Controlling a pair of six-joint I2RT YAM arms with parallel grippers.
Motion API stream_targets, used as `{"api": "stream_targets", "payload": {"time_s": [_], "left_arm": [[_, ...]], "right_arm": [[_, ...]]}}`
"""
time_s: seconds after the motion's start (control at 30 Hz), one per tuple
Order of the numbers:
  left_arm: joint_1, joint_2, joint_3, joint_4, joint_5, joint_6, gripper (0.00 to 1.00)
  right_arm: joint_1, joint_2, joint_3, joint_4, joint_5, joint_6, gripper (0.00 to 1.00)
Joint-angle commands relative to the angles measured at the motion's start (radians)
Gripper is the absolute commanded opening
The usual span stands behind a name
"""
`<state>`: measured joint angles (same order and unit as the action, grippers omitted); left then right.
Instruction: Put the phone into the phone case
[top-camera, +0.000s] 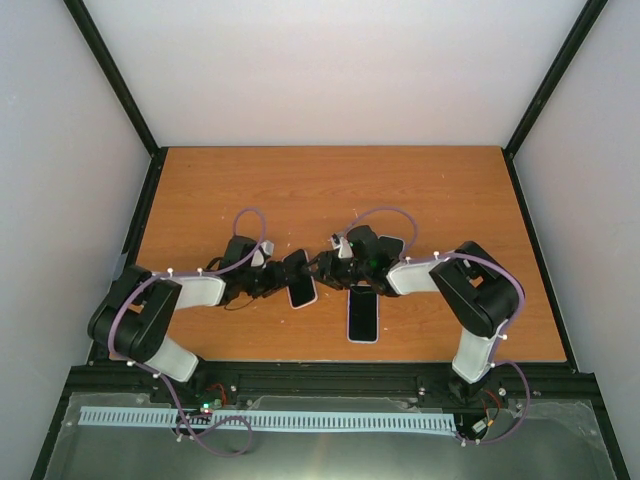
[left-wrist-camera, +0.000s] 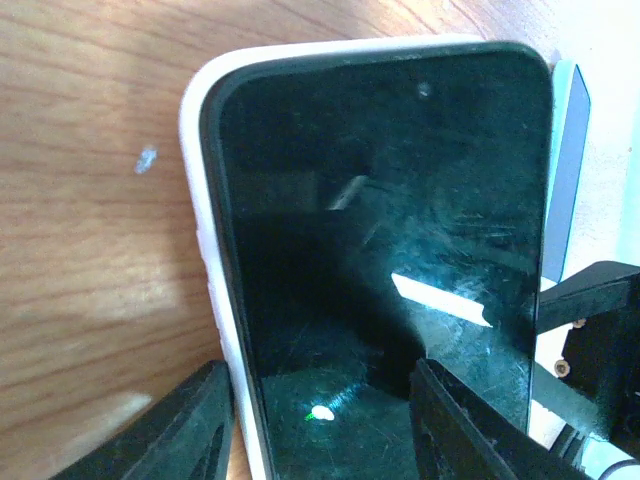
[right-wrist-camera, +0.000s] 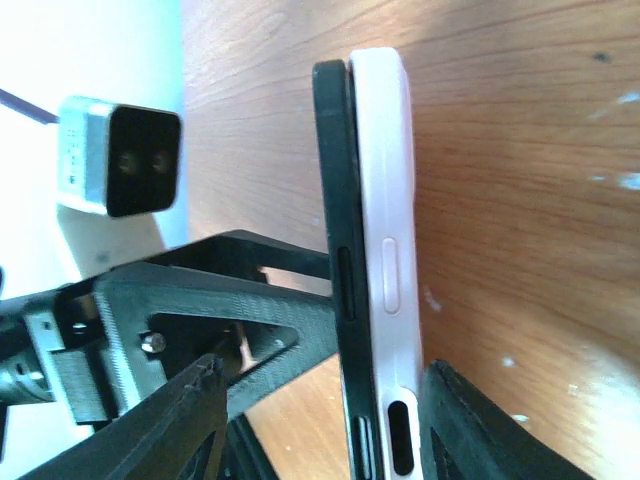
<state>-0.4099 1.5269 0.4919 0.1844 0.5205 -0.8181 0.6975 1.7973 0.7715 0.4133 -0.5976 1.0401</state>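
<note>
While my left pincer (left-wrist-camera: 320, 378) straddled the lower end of the phone (left-wrist-camera: 380, 250), one finger (left-wrist-camera: 460, 430) lying on the glass and the other outside the white phone case (left-wrist-camera: 195, 180), I could not tell whether it gripped or merely pressed. Phone and case sat by the middle of the table (top-camera: 300, 190), nearer its near edge, the phone standing proud of the case along one long side. My right pincer (right-wrist-camera: 325, 372) stood parted around both, one finger clear of them. Seating was, I judged, half done; next it needed a firm squeeze along that raised side.
</note>
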Motion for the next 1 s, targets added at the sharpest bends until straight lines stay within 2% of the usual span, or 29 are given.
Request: {"api": "stream_targets", "payload": {"time_s": [0.0,0.4,0.7,0.97], "left_arm": [[-0.021,-0.022,-0.031,-0.032,-0.005,0.020,0.50],[-0.023,-0.043,-0.046,-0.041,-0.006,0.016,0.50],[-0.023,-0.064,-0.074,-0.023,0.000,-0.004,0.50],[-0.023,-0.075,-0.077,-0.026,0.005,-0.004,0.41]], "right_arm": [[0.019,-0.012,-0.015,0.188,-0.083,0.080,0.52],[0.028,0.043,-0.027,0.279,-0.132,0.130,0.53],[0.028,0.071,-0.025,0.294,-0.155,0.125,0.43],[0.028,0.087,-0.014,0.267,-0.189,0.085,0.46]]}}
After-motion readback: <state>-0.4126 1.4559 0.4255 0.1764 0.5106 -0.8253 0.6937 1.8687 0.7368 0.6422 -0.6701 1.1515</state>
